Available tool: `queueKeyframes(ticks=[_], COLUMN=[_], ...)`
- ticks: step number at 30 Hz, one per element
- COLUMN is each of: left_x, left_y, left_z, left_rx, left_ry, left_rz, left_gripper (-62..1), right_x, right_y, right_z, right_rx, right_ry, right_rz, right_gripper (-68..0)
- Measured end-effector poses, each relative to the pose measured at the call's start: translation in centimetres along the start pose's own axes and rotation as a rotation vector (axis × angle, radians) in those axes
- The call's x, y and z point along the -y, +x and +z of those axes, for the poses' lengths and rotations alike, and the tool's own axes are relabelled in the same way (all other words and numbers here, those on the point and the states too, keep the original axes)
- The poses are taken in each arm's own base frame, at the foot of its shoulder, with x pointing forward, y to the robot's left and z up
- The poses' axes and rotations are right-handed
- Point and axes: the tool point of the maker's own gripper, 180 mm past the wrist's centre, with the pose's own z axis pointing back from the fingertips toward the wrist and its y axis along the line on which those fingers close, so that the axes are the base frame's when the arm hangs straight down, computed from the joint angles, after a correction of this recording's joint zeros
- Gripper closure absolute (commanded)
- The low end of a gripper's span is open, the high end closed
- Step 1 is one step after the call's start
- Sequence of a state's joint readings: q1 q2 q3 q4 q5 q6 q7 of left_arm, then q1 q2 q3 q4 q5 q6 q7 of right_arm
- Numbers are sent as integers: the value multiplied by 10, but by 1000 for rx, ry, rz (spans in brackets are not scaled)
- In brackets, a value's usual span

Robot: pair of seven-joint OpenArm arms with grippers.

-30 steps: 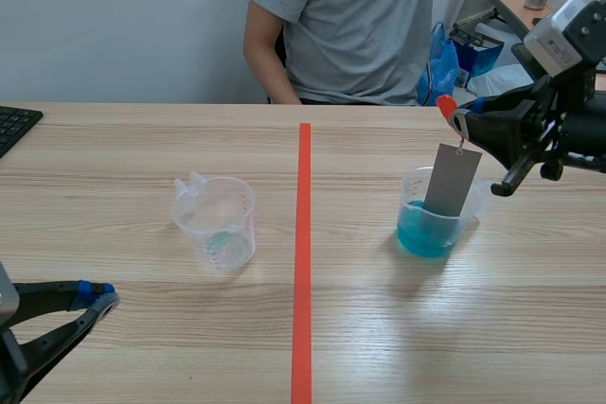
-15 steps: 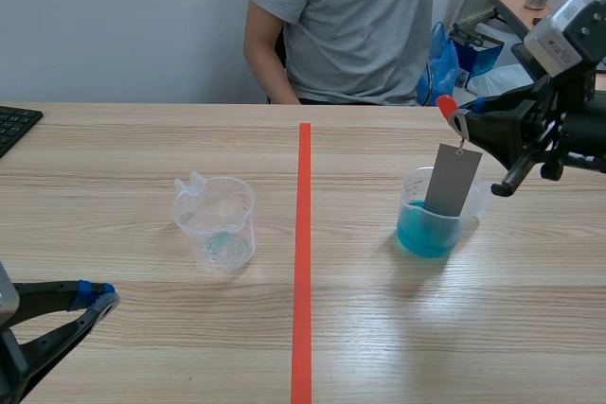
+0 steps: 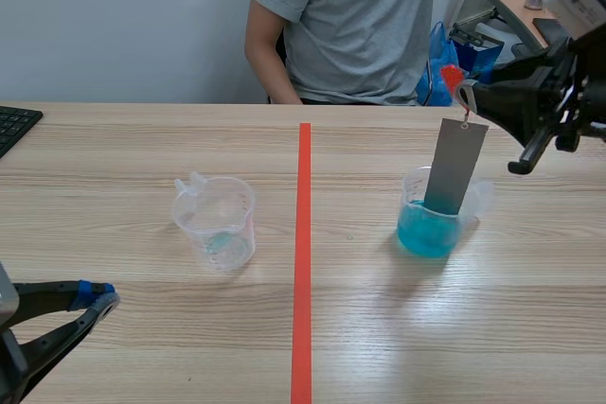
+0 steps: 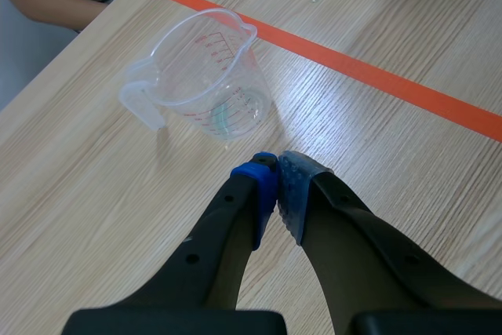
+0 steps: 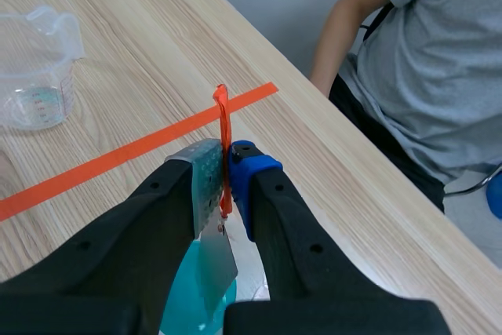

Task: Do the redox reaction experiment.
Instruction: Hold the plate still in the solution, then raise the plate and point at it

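Note:
A grey metal strip (image 3: 454,166) hangs from an orange-red loop (image 3: 451,75) pinched in my right gripper (image 3: 466,92), which is shut on the loop. The strip's lower end dips into the blue liquid of a clear beaker (image 3: 429,219) right of the tape line. In the right wrist view the orange-red loop (image 5: 223,147) sits between the pads, with the metal strip (image 5: 213,256) and the blue liquid (image 5: 192,304) below. A clear measuring cup (image 3: 216,222) with a little liquid at its bottom stands left of the line; it is just ahead of my shut left gripper (image 4: 277,189), which is held above the table's front left (image 3: 95,298).
A person in a grey shirt (image 3: 350,16) sits across the table. An orange-red tape line (image 3: 302,253) runs down the middle. A black keyboard corner (image 3: 14,125) lies at the far left edge. Clutter and a roll stand behind at the right.
My right gripper has risen and shifted slightly right, lifting the metal strip higher so less of it sits in the blue liquid. The left arm has not moved.

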State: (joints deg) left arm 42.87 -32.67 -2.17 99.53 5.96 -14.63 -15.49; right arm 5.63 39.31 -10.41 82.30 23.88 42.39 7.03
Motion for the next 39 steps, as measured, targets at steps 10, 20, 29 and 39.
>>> queueKeyframes(ticks=[10, 20, 29, 39], left_x=[0, 0, 0, 0], left_y=[0, 0, 0, 0], left_z=[0, 0, 0, 0], left_rx=[0, 1, 1, 1], left_ry=[0, 0, 0, 0], left_rz=[0, -1, -1, -1], left_gripper=[-18, -18, -18, -18], right_x=[3, 12, 18, 17], right_y=[29, 71, 100, 125], right_z=[11, 24, 34, 41], right_rx=[38, 100, 131, 170], right_ry=[20, 20, -2, -2], right_rz=[21, 28, 33, 39], right_gripper=[-6, -6, -6, -6])
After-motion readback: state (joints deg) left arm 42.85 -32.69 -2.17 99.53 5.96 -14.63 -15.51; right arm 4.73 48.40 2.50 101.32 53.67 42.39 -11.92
